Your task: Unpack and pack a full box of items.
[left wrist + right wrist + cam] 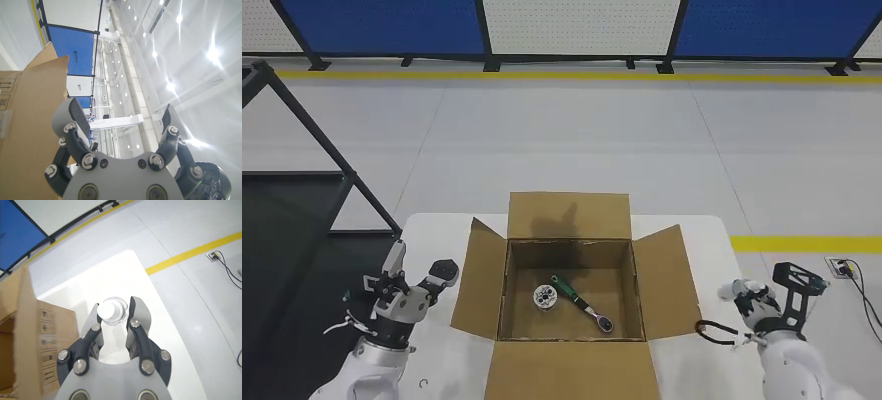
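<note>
Risk: clear plastic bottle with white cap point(112, 312) slips or tips, since my right gripper point(113, 308) clamps it high, near shoulder, above white table point(151, 298) just beside brown cardboard box point(569, 213). My left gripper point(121, 117), spread and empty, could snag box flap point(43, 81).

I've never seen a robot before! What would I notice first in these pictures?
The big open cardboard box in the middle of the white table, with a green-handled wrench lying inside. Beside the box, the right pincer grips a clear bottle with a white cap.
</note>
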Controlling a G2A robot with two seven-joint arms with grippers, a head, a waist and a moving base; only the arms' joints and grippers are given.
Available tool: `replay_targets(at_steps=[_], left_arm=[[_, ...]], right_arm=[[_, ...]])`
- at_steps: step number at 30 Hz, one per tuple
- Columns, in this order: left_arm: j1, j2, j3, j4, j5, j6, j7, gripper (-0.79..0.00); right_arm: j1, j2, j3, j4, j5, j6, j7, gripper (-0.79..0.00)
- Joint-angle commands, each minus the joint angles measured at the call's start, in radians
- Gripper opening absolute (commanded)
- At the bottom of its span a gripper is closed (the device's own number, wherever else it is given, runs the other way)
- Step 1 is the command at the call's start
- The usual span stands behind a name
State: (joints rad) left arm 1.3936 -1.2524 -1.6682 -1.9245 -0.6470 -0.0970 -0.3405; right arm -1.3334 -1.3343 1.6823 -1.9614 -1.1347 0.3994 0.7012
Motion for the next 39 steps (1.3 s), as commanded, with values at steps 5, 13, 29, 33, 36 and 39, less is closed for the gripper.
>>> replay_targets(at_steps=[5,13,29,33,36,39], left_arm=[[-0.005,0.0,0.008,0.002,0.005,0.002,0.002,0.0],[-0.011,0.0,0.007,0.009,0.005,0.007,0.005,0.0],[-0.016,0.001,0.0,0.017,-0.001,0.009,0.0,0.0],[-0.014,0.002,-0.003,0.017,-0.001,0.006,-0.002,0.0],[-0.011,0.002,-0.005,0.017,-0.003,0.005,-0.004,0.0],[-0.009,0.002,-0.006,0.015,-0.004,0.003,-0.003,0.0]], right_arm=[[0.05,0.002,-0.025,0.136,-0.059,0.03,0.039,-0.785],[0.081,0.003,-0.04,0.211,-0.105,0.058,0.048,-0.785],[0.082,-0.001,-0.039,0.231,-0.078,0.077,0.019,-0.083],[0.066,-0.002,-0.034,0.186,-0.064,0.079,-0.007,0.0],[0.045,-0.004,-0.028,0.111,-0.047,0.083,-0.044,0.0],[0.017,-0.006,-0.028,0.0,-0.024,0.066,-0.088,0.0]])
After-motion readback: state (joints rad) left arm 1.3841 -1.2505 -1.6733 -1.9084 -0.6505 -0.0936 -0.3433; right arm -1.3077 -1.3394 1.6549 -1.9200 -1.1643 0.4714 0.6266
